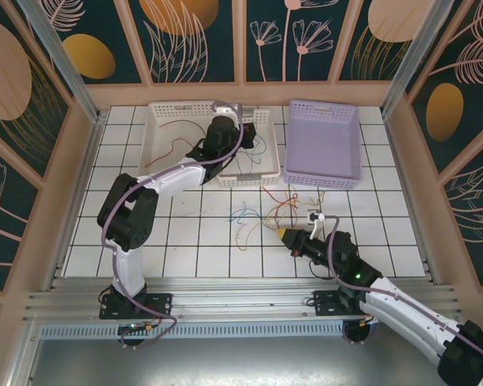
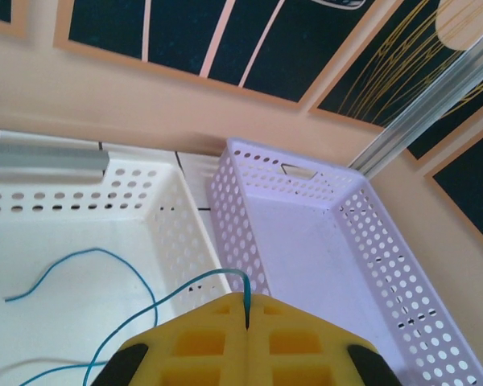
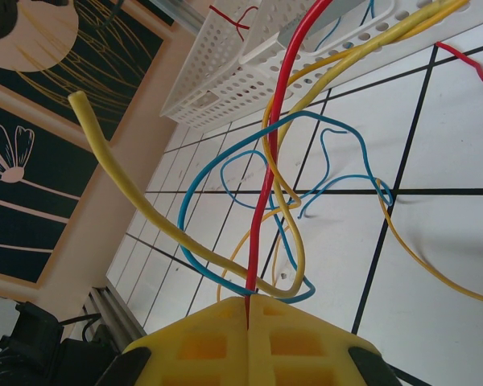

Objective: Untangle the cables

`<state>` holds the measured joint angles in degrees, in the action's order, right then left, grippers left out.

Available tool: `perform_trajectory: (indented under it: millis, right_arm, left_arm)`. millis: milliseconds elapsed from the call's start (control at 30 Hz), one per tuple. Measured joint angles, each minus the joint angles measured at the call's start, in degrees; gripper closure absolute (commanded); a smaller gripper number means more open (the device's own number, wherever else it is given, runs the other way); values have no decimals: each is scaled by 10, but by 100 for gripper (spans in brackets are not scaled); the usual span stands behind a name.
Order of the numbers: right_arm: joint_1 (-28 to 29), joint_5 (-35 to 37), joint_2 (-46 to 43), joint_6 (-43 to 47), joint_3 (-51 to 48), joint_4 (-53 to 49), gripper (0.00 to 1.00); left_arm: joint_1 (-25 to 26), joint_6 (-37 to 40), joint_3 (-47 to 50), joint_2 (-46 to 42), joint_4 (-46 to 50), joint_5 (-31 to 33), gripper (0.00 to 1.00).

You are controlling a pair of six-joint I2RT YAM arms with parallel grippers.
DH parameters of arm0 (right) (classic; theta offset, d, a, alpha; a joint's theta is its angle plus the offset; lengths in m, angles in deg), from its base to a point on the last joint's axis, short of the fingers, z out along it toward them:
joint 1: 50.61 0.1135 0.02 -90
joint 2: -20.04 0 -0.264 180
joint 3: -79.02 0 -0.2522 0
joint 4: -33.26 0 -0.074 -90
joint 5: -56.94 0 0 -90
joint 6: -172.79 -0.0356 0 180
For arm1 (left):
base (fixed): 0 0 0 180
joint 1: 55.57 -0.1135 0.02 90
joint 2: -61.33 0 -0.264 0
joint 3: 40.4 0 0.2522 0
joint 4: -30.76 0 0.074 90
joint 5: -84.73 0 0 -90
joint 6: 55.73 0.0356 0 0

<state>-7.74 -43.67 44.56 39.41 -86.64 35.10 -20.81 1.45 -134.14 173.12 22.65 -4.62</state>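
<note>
Cables (image 1: pixel 262 213) lie in a loose tangle on the white tiled table (image 1: pixel 185 241), just ahead of the right arm. Nearest, the right gripper (image 3: pixel 248 310) sits low over the tiles. Its yellow fingers (image 3: pixel 306 338) are pressed together on a red cable (image 3: pixel 266 177), which runs from the seam between them up and away toward the baskets. Around that red strand loop a blue cable (image 3: pixel 217 173) and a yellow cable (image 3: pixel 137 201). In the right wrist view the yellow one's free end sticks up in the air to the left, and more yellow strands trail across the tiles.

Beyond the tangle stand two white baskets (image 1: pixel 165 112) with more wires in them: red ones in the left basket and blue ones in the right. The left gripper (image 2: pixel 248 310) hangs over the right one, its jaws closed on a thin teal cable (image 2: pixel 245 283) that curls down onto the basket floor. Just beside the white baskets, to their right, stands a purple basket (image 1: pixel 322 108). Behind all three rises a wall (image 1: pixel 193 32) panelled with dark floral prints.
</note>
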Motion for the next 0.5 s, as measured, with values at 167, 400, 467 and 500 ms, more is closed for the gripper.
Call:
perform_trajectory:
  millis: [167,400,467,500]
  right_arm:
    - [0,0,0,0,0,0,100]
    - [0,0,0,0,0,0,100]
    - [0,0,0,0,0,0,100]
    - [0,0,0,0,0,0,100]
  left_arm:
    - [0,-5,15,3,-17,0,100]
    - [0,-7,49,3,-21,0,77]
    - [0,-9,55,3,-20,1,68]
    - [0,-9,56,3,-19,1,65]
